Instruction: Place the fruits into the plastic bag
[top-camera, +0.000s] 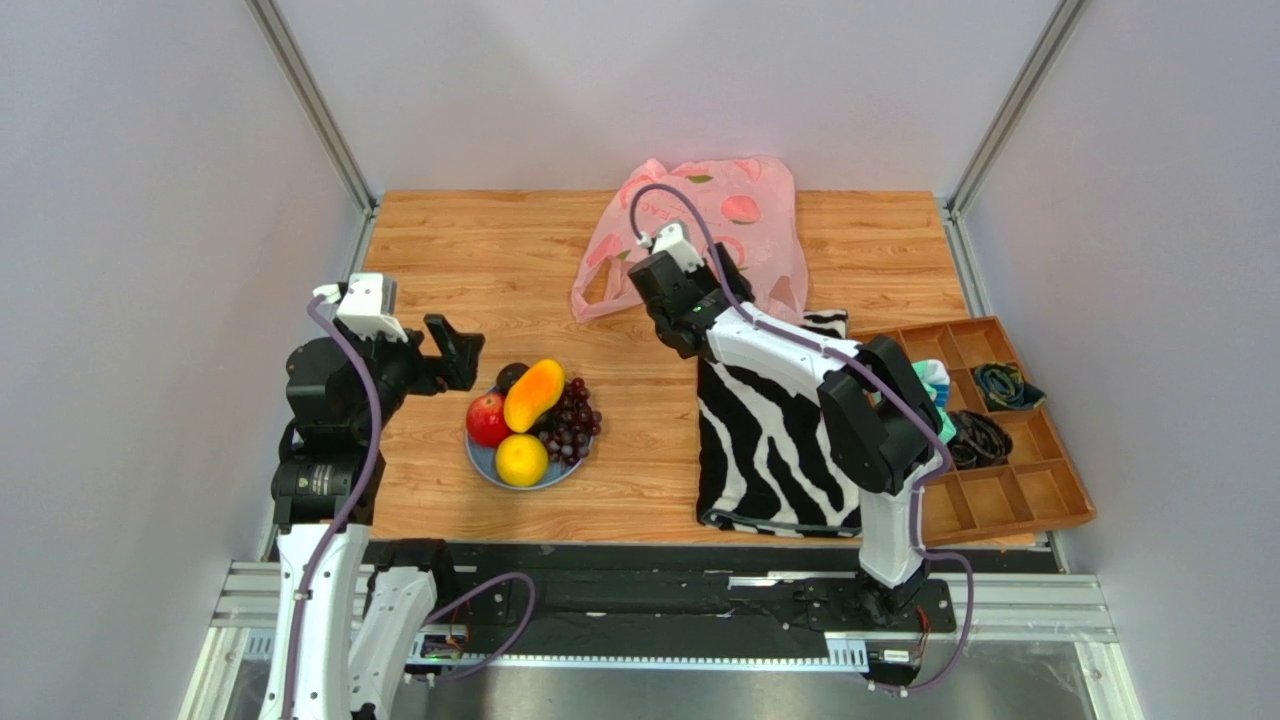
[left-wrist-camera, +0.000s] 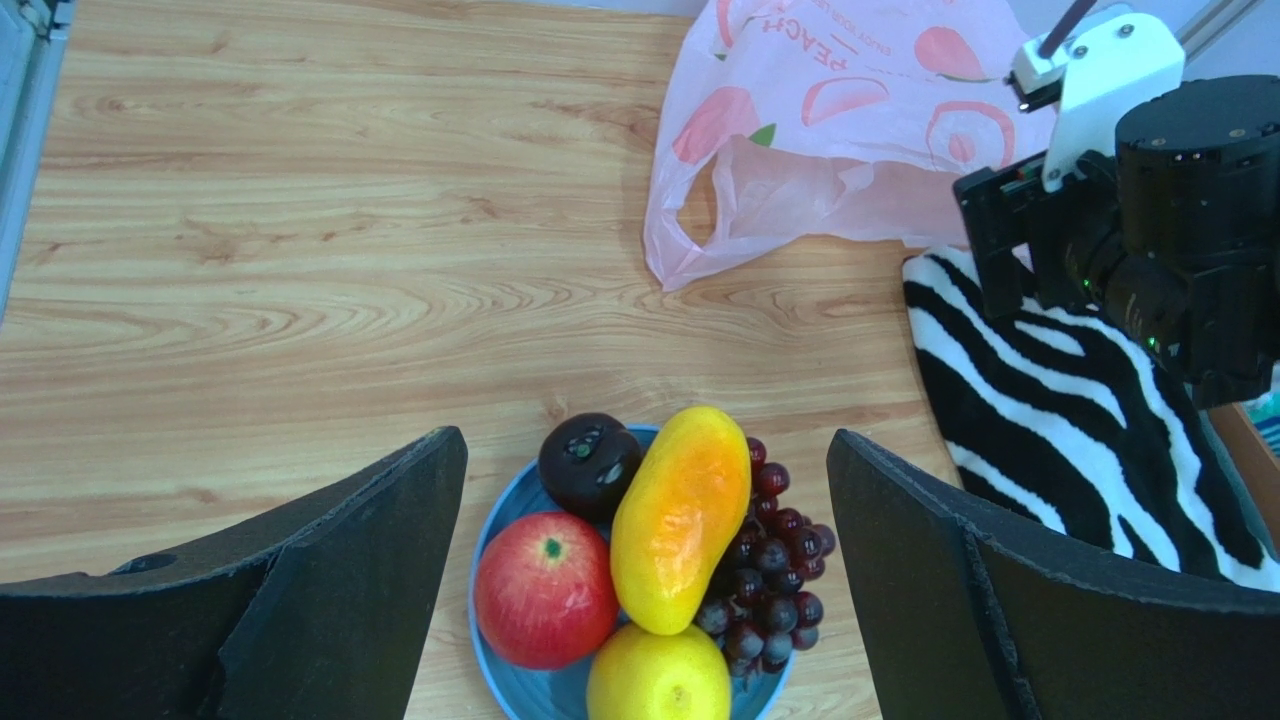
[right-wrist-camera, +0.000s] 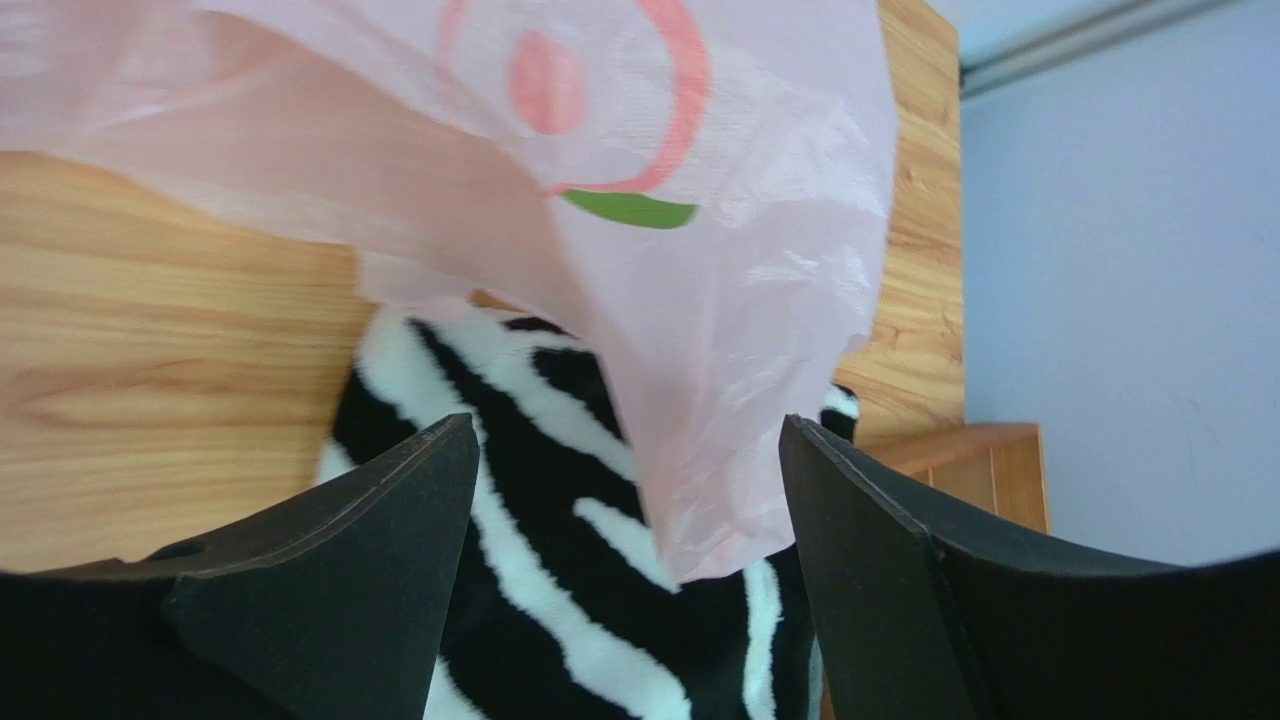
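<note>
The fruits lie on a round blue plate (top-camera: 564, 474) (left-wrist-camera: 507, 503): a red apple (top-camera: 486, 420) (left-wrist-camera: 544, 588), an orange-yellow mango (top-camera: 534, 395) (left-wrist-camera: 681, 518), a yellow citrus (top-camera: 522, 459) (left-wrist-camera: 658, 678), dark grapes (top-camera: 571, 423) (left-wrist-camera: 774, 578) and a dark plum (top-camera: 511, 375) (left-wrist-camera: 589, 462). My left gripper (top-camera: 455, 353) (left-wrist-camera: 643, 450) is open and empty, just left of the plate. The pink plastic bag (top-camera: 699, 233) (left-wrist-camera: 812, 135) (right-wrist-camera: 646, 195) lies at the back. My right gripper (top-camera: 724, 285) (right-wrist-camera: 628, 435) is open at the bag's near edge. A bag fold hangs between its fingers.
A zebra-striped cloth (top-camera: 759, 435) (left-wrist-camera: 1052, 390) (right-wrist-camera: 511, 495) lies right of the plate, under the right arm. A wooden compartment tray (top-camera: 999, 435) (right-wrist-camera: 962, 458) with dark items stands at the far right. Grey walls close in the table.
</note>
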